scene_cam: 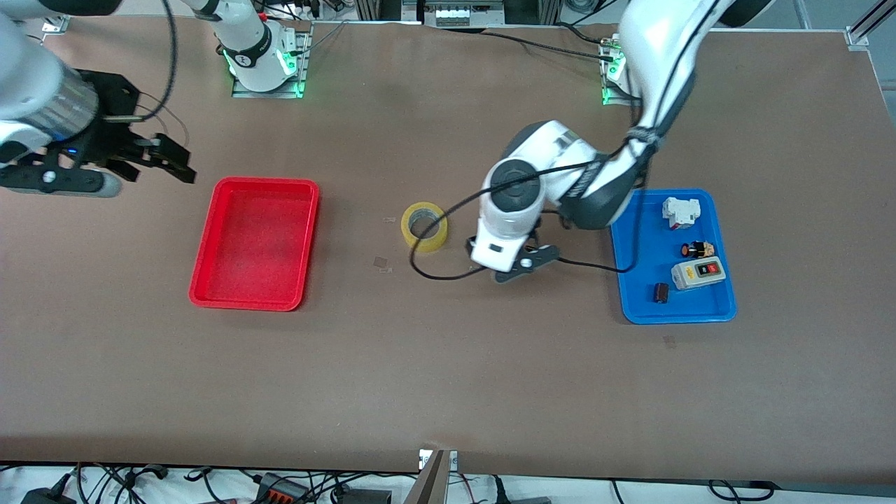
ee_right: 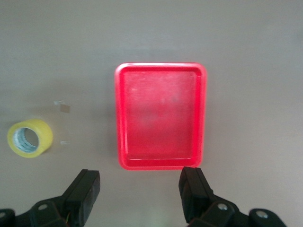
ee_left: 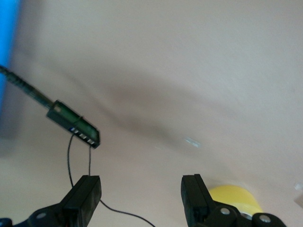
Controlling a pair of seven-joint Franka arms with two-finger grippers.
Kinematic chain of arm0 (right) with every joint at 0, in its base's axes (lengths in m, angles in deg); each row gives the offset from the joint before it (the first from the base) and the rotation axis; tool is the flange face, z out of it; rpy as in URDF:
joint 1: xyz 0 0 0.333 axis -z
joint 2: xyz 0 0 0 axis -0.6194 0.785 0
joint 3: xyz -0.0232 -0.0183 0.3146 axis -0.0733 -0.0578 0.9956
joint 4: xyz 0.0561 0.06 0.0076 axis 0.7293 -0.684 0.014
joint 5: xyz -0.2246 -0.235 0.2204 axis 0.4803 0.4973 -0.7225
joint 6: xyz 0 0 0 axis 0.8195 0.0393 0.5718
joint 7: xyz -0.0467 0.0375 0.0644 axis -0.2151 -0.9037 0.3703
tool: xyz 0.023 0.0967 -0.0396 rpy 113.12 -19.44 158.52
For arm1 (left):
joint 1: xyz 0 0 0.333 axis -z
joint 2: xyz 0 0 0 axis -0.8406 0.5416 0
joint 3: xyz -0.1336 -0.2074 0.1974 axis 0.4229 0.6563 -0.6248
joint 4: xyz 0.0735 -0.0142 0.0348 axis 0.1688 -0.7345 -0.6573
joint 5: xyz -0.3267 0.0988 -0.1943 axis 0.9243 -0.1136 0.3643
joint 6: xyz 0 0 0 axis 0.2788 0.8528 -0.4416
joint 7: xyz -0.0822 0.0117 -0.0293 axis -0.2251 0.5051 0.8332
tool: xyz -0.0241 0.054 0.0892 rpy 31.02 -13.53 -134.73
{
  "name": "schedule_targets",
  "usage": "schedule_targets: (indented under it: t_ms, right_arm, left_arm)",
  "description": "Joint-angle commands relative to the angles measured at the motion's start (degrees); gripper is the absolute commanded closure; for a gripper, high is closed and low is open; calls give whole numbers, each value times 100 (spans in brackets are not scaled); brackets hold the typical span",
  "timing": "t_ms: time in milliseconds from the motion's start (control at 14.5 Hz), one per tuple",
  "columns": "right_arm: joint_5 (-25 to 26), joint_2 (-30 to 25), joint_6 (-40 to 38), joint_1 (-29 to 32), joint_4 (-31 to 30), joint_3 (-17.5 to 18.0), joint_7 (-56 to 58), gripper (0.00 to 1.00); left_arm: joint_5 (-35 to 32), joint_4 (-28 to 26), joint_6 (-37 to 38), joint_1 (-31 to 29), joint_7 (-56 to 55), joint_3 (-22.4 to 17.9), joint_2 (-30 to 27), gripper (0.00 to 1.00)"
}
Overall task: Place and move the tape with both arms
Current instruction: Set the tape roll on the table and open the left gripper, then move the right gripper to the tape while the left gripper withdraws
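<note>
Tape (scene_cam: 424, 225) lies on the desk (scene_cam: 448, 364) just beside my left hand (ee_left: 142, 201), spread wide and empty; my right hand (ee_right: 139, 196) waits wide, well apart.

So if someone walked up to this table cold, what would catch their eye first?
Probably the two bright trays: an empty red tray toward the right arm's end and a blue tray of small parts toward the left arm's end. Between them the yellowish tape sits alone on the brown table, with the left gripper open just beside it. The right gripper waits open near the red tray.
</note>
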Motion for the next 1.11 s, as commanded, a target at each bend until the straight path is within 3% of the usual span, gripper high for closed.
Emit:
schedule_targets:
  t_ms: [0, 276, 553, 760, 1037]
  right_arm:
    - [-14, 312, 218, -390, 39, -7, -266, 2]
    - [-14, 821, 753, -1005, 12, -7, -669, 2]
    - [-14, 1393, 1448, -1603, 4, -7, -1275, 2]
    - [-14, 1999, 2089, -2156, 4, -7, -2091, 2]
    - [-5, 2729, 2898, -2737, -5, -7, -2682, 2]
  left_arm:
    - [-8, -157, 623, -506, 719, 72, -482, 0]
    - [80, -131, 1485, -1367, 2098, 72, -1027, 0]
    - [80, -122, 1864, -2158, 3330, 72, -1484, 0]
    - [492, -139, 2284, -2599, 4655, -103, -1827, 0]
    - [1352, -245, 2375, -2118, 5502, -1742, -2416, 0]
